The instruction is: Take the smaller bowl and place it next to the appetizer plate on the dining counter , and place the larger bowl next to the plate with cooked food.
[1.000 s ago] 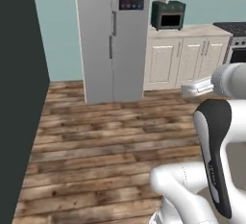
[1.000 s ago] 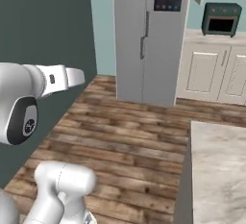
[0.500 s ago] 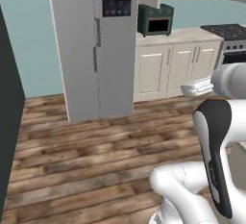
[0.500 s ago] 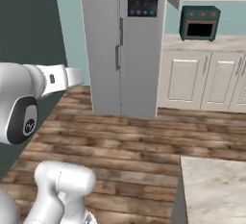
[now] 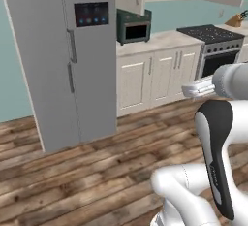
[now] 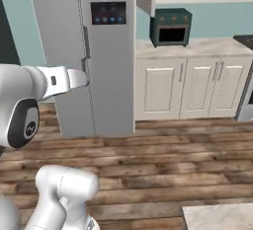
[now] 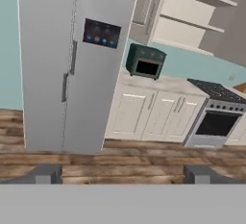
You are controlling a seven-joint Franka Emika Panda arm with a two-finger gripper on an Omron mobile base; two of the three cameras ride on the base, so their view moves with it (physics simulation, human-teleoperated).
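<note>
From the left base view I see a tall grey fridge, a small green oven on the far counter, and a stove to the right. From the right base view, a corner of the dining counter sits near, low right. From the hand view, my gripper has its jaws wide apart, holding nothing.

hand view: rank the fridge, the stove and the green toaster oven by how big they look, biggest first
1. fridge, by far the largest
2. stove
3. green toaster oven, smallest; all three stand along the same wall, so nearness hardly skews this.
</note>
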